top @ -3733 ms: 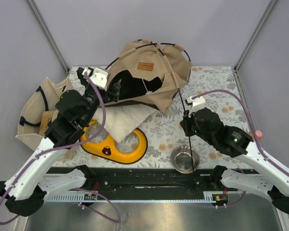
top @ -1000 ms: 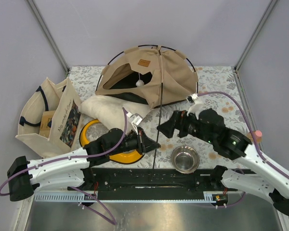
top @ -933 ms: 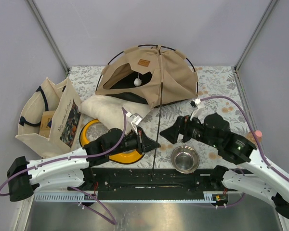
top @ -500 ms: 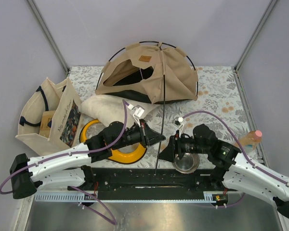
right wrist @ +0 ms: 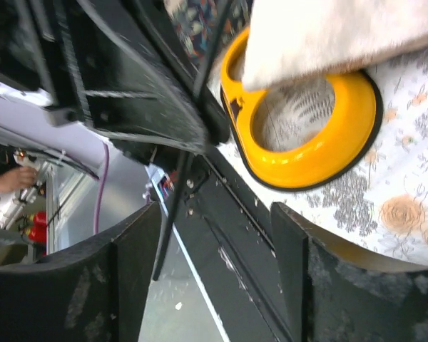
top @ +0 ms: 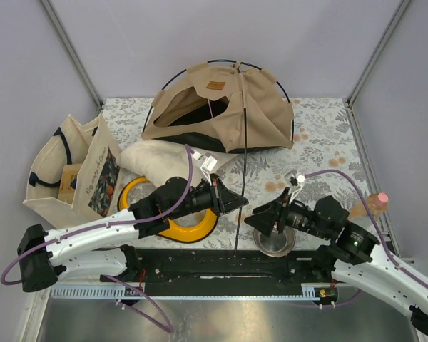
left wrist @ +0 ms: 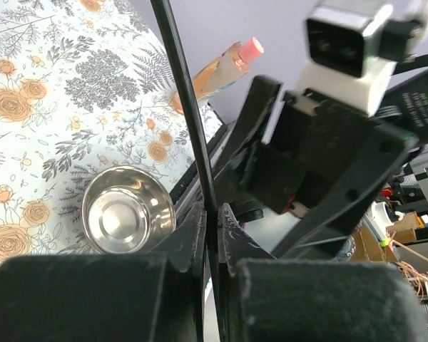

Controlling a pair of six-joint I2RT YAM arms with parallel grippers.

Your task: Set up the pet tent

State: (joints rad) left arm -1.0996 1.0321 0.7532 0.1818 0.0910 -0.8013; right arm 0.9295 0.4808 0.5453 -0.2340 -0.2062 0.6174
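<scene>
The tan pet tent (top: 228, 107) stands at the back of the table, its thin black hoops arched over the canvas. One long black pole (top: 241, 157) runs from the tent's top down to the near edge. My left gripper (top: 240, 204) is shut on that pole; in the left wrist view the pole (left wrist: 185, 107) disappears between the closed fingertips of the left gripper (left wrist: 212, 215). My right gripper (top: 256, 219) is open just right of the pole. The right wrist view shows the right gripper (right wrist: 215, 228) spread wide, with the pole's lower end (right wrist: 170, 228) close to the left finger.
A cream tote bag (top: 71, 171) lies at the left, with a white cushion (top: 164, 160) beside it. A yellow double feeder (top: 182, 221) sits under my left arm. A steel bowl (top: 274, 241) is below my right gripper, a pink-capped bottle (top: 374, 203) at the right edge.
My right gripper has come down from mid-table to the pole's lower part near the steel bowl. The left gripper has carried the pole slightly right. The tent's front has lifted.
</scene>
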